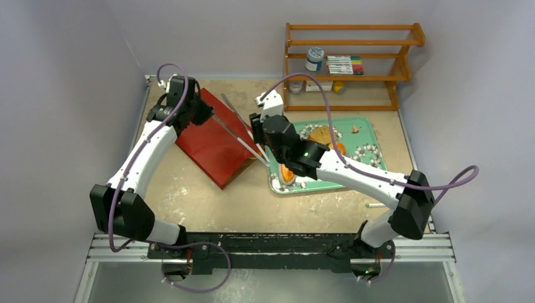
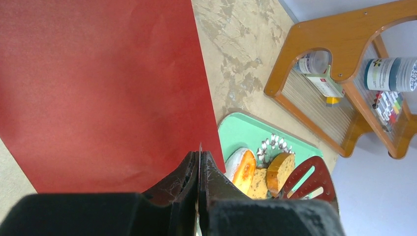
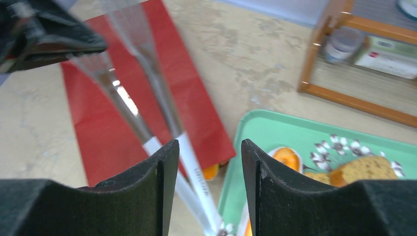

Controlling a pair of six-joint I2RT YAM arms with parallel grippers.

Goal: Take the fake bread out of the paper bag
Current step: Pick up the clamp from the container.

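Observation:
The red paper bag point(image 1: 205, 148) point(image 2: 98, 88) point(image 3: 93, 125) lies flat on the table. At its mouth an orange piece of fake bread point(image 3: 210, 171) peeks out. More bread lies on the green floral tray point(image 1: 344, 123): an orange roll point(image 2: 244, 169) point(image 3: 286, 158) and speckled slices point(image 2: 280, 169) point(image 3: 366, 169). My left gripper point(image 1: 205, 115) point(image 2: 199, 157) is over the bag's far end, shut on a thin arm of the metal tongs point(image 1: 243, 144) point(image 3: 147, 83). My right gripper point(image 1: 257, 129) point(image 3: 209, 147) is open above the gap between bag and tray, and the tongs' white handles are beyond its fingers.
A wooden shelf point(image 1: 353, 63) with a jar, markers and boxes stands at the back right. The tongs' slotted metal head, mirroring the red bag, shows beside the bread in the left wrist view. The tray point(image 3: 265, 132) sits right of the bag's mouth. Grey walls enclose the table.

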